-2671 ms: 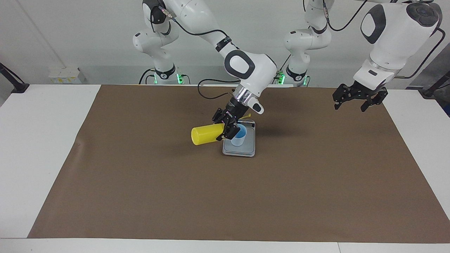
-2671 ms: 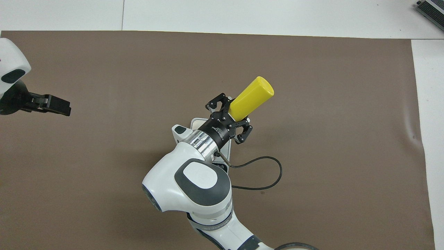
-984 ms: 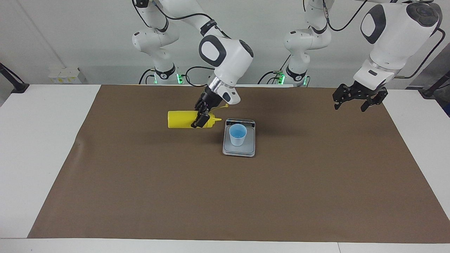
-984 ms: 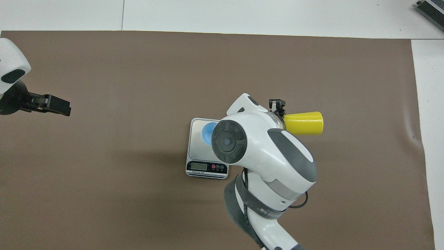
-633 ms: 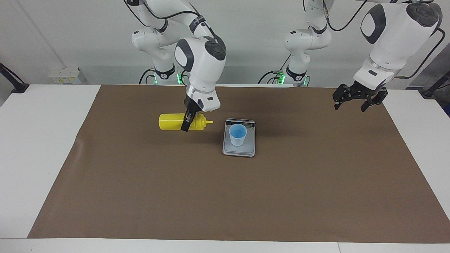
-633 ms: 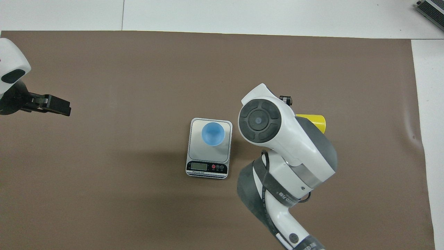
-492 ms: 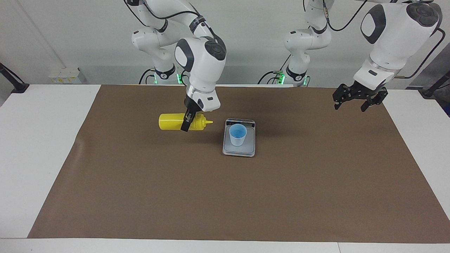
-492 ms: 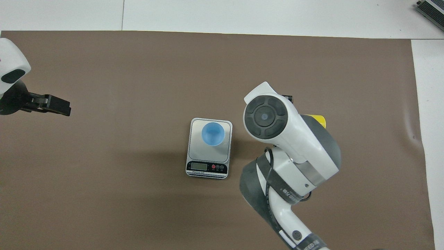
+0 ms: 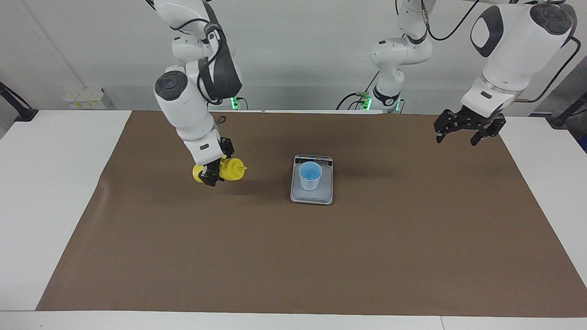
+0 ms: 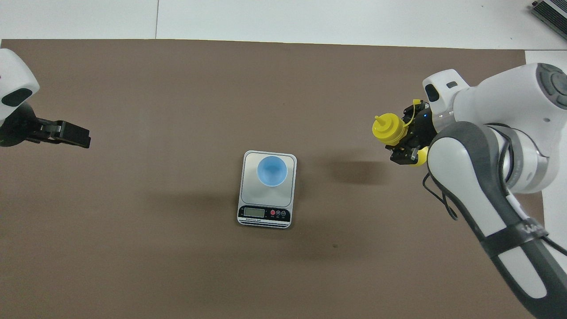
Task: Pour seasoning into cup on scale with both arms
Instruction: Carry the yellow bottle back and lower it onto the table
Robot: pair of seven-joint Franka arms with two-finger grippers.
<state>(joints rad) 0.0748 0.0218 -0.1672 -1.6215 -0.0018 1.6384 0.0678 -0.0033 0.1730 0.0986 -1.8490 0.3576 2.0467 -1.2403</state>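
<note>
right hand: clamped on the bright yellow plastic squeeze bottle, lying sideways in the air over the brown paper mat, toward the right arm's end of the worktop

cup: small pale blue plastic cup, upright on the flat silver-grey kitchen scale, nothing crowding it

left hand: wide open, holding nothing, just waiting over the mat's edge

a brown mat covers most of the white tabletop. small white boxes sit by the wall at the right arm's end.
</note>
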